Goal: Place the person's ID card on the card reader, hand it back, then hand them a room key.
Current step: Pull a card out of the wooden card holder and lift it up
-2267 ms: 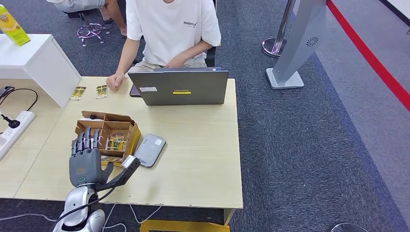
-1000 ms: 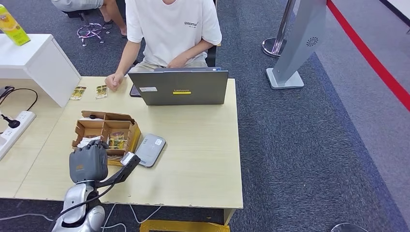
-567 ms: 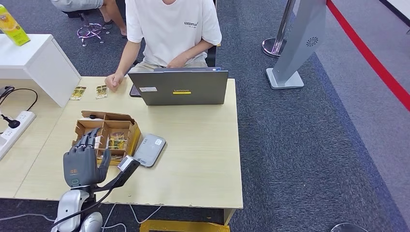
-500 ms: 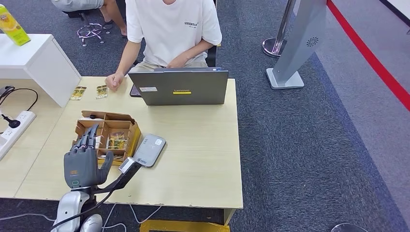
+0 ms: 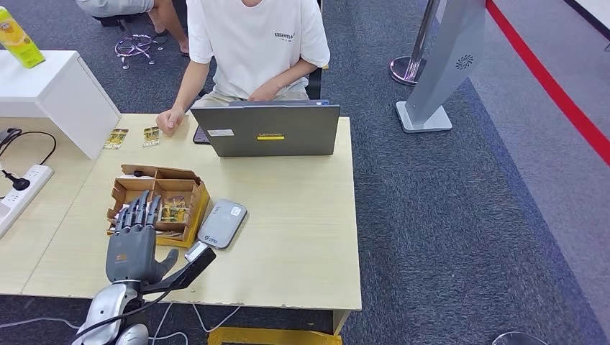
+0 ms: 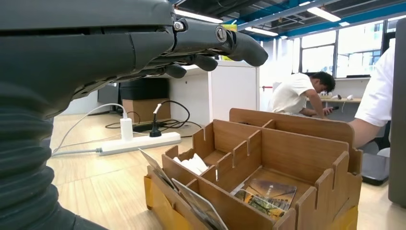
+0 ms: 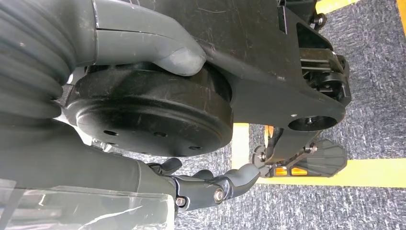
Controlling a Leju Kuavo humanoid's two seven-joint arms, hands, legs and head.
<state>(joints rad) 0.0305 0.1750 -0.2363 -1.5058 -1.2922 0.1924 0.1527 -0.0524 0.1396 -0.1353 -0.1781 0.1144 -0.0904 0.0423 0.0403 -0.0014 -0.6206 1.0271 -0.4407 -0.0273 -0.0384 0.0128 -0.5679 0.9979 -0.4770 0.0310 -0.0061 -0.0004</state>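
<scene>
My left hand (image 5: 132, 243) hovers flat over the near edge of the wooden card box (image 5: 188, 188), fingers stretched out and holding nothing. In the left wrist view its fingers (image 6: 216, 37) reach above the box (image 6: 282, 143), whose compartments hold patterned cards (image 6: 265, 194) and white slips (image 6: 191, 165). The grey card reader (image 5: 222, 223) lies just right of the box with nothing on it. Two patterned cards (image 5: 115, 138) lie near the resting hand of the person (image 5: 253, 43). My right hand (image 7: 210, 188) hangs beside my body, fingers loosely apart from the thumb.
An open laptop (image 5: 266, 129) stands at the table's far edge in front of the seated person. A white shelf unit (image 5: 57, 93) and a power strip (image 5: 21, 188) with cables are on the left. The table (image 5: 295, 215) stretches right of the reader.
A second ago my left hand's fingers were curled down into the box. They have since straightened and spread, and the hand has drawn slightly back toward me with nothing in it.
</scene>
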